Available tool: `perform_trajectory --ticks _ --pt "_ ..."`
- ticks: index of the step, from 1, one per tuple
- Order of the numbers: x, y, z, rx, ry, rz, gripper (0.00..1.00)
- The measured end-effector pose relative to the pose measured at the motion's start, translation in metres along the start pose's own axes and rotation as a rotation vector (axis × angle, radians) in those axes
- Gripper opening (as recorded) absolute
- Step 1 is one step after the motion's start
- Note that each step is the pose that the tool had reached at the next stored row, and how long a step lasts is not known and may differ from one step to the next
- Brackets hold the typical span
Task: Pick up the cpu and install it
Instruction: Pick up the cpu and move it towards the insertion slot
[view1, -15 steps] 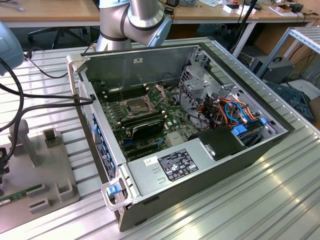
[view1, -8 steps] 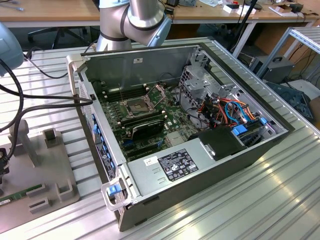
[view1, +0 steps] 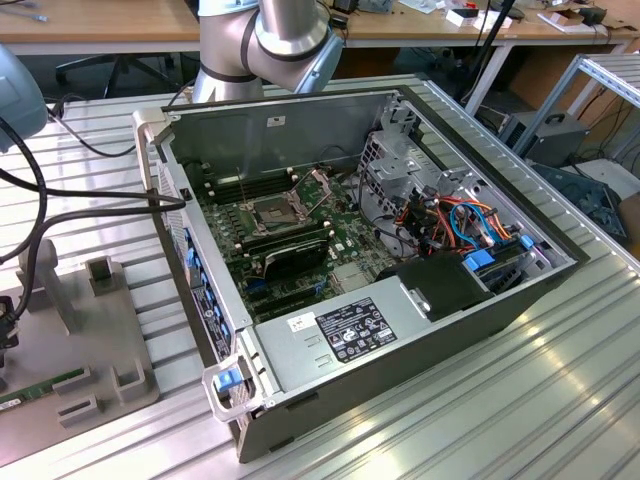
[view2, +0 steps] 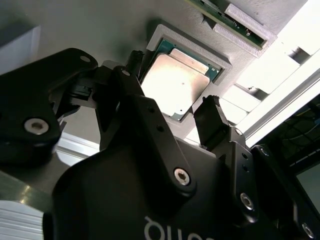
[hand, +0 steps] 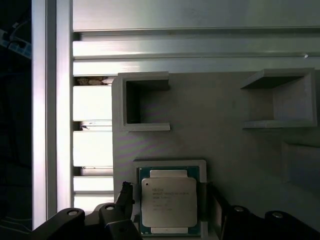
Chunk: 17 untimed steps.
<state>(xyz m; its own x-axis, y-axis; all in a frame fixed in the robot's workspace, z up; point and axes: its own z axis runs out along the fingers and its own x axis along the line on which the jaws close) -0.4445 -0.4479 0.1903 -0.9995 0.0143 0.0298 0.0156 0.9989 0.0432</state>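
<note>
One cpu (hand: 168, 202) sits flat in its square pocket (hand: 170, 163) on the grey holder (hand: 210, 115), gripper (view2: 174, 86) spread wide, straddling its two side edges. Two open-sided pockets (hand: 142, 102) nearby, bare holder between them.

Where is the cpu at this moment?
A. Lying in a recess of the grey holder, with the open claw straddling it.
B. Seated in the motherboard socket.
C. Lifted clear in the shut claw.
A: in the first wrist view the cpu lies flat in a recess of the grey holder, the claw open to either side.
</note>
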Motion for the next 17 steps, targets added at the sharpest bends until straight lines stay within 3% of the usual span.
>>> perform_trajectory --ticks 7,9,17 --pt "0.0000 0.0000 -0.0004 0.0000 0.0001 0.000 0.68" --pt "0.0000 0.0000 -0.0005 0.0002 0.0002 0.000 0.55" --pt "0.0000 0.0000 -0.0005 0.0000 0.0000 0.000 0.55"
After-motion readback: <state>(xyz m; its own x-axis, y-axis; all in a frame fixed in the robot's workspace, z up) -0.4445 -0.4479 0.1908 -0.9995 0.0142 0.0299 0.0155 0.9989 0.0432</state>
